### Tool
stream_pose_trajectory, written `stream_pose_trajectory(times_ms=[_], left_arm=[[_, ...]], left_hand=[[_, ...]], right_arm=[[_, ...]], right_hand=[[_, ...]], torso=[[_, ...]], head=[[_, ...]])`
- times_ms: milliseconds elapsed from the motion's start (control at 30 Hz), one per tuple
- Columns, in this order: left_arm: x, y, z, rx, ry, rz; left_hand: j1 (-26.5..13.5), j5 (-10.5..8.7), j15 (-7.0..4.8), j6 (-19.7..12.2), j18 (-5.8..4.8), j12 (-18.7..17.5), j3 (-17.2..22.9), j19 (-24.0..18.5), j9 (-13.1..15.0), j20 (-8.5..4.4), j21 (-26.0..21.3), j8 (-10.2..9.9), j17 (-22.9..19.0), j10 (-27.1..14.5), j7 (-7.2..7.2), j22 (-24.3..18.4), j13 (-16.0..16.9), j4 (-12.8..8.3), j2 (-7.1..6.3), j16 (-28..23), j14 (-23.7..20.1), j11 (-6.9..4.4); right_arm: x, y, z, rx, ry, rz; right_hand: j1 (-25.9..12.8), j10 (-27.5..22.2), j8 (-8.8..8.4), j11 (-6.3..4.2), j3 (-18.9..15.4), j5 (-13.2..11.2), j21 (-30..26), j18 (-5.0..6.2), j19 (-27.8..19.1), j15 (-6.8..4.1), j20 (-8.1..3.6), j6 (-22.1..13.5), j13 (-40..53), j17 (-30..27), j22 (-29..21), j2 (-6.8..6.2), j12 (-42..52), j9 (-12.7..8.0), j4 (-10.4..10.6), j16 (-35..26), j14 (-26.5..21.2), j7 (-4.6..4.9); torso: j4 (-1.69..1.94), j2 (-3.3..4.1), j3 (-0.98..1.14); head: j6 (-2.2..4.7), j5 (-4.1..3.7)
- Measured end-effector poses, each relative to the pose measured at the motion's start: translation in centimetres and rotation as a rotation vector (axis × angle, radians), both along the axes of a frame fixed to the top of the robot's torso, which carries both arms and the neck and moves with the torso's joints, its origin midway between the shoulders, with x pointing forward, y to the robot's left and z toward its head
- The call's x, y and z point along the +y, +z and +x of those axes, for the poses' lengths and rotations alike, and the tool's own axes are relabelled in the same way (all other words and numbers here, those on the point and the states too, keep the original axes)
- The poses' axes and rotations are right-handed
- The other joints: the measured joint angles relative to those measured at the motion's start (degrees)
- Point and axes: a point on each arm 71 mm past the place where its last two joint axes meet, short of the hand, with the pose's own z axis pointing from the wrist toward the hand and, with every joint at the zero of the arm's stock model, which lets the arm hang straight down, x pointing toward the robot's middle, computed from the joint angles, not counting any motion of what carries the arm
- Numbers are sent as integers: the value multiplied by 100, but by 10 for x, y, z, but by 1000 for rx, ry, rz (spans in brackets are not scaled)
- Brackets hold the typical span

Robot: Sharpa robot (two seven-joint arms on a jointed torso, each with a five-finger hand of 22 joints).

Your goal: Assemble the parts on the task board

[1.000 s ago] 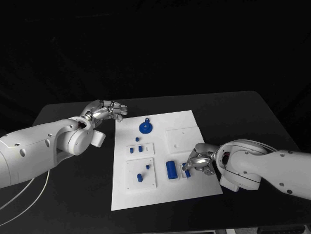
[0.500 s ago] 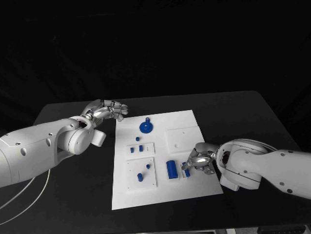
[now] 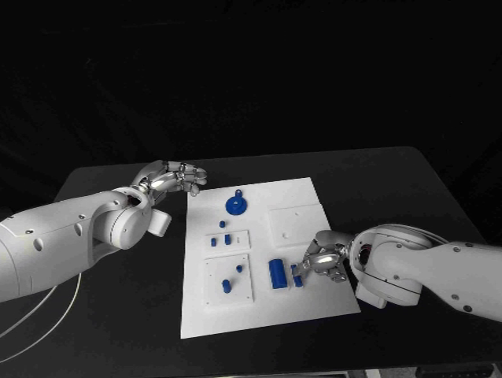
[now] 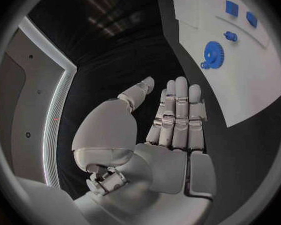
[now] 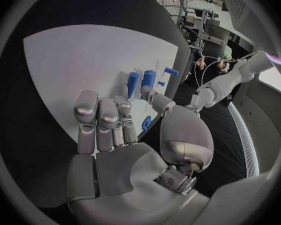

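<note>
Flat white matt task board [image 3: 302, 201], smooth blue plastic gear-shaped part [image 3: 236, 206], matt black table [image 3: 410, 177], silver metallic hands with glossy white plastic arm shells [image 3: 47, 244]

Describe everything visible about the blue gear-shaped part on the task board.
The blue gear is a round, toothed disc with a small loop-like tab at one edge, plastic-looking, lying flat on the white task board in its far half. Nothing grips or touches it. The left hand sits off the board over the black table, apart from it; the left wrist view shows the gear beyond that hand's outstretched fingers.
</note>
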Motion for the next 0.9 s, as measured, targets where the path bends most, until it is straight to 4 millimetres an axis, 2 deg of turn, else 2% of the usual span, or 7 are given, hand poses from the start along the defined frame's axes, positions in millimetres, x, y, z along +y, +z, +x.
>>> stream_pose_trajectory(times_ms=[67,300,400,467,600,733,900], left_arm=[[0,0,0,0,0,0],[0,0,0,0,0,0],[0,0,0,0,1,0],[1,0,0,0,1,0],[1,0,0,0,1,1],[1,0,0,0,2,1],[1,0,0,0,2,1]], left_hand=[[0,0,0,0,-1,0,0,0,0,0,0,0,0,0,0,0,0,0,0,0,0,0],[0,0,0,0,-3,0,0,0,-5,0,0,0,4,0,0,2,0,0,0,0,0,0],[0,0,0,0,-4,0,0,0,-5,0,0,0,5,0,0,4,0,0,0,0,0,0],[0,0,0,0,-5,0,0,0,-5,0,0,0,5,0,0,4,0,0,0,0,0,0],[0,0,0,1,-7,0,0,0,-5,0,0,0,5,0,0,4,0,0,0,0,0,0],[0,0,0,1,-8,0,0,0,-5,0,0,0,5,0,1,4,1,0,0,0,0,0],[0,0,0,1,-11,0,0,0,-5,0,0,0,11,0,1,9,1,0,0,0,0,0]], right_arm=[[0,0,0,0,0,-1],[-1,0,0,0,0,-3],[-3,-1,0,3,0,-7],[-5,-1,-1,6,2,-10],[-10,-1,-2,15,8,-17],[-11,-1,-4,24,22,-21],[-12,-1,-5,35,40,-24]], right_hand=[[-10,0,0,0,-32,0,0,1,0,-4,0,0,0,0,0,-49,0,4,32,0,5,0],[-7,0,-16,0,-48,0,0,1,1,-3,1,-2,0,0,0,-52,0,0,48,0,6,-2],[55,0,-16,0,-47,0,0,1,0,-2,0,-3,0,0,0,-114,0,5,47,0,7,-3],[144,-8,-16,-8,-66,0,0,2,-8,-2,-8,-3,0,0,0,-203,0,7,29,0,7,-3],[241,-22,-16,-22,-244,0,0,1,-32,-16,-32,-4,8,0,-1,-301,0,13,-68,0,-8,-4],[281,-22,-16,-22,-350,0,0,1,-33,-17,-32,-4,8,-4,-1,-316,0,15,-129,0,-10,-4],[325,-22,-16,-22,-372,0,0,1,-33,-17,-32,-5,8,-5,-1,-277,0,15,-151,0,-10,-5]], torso=[[0,0,0],[1,0,-1],[2,0,1],[2,0,1],[1,1,1],[-1,1,3],[-3,1,3]], head=[[-1,0],[-4,1],[-6,4],[-6,4],[-2,7],[4,9],[11,7]])
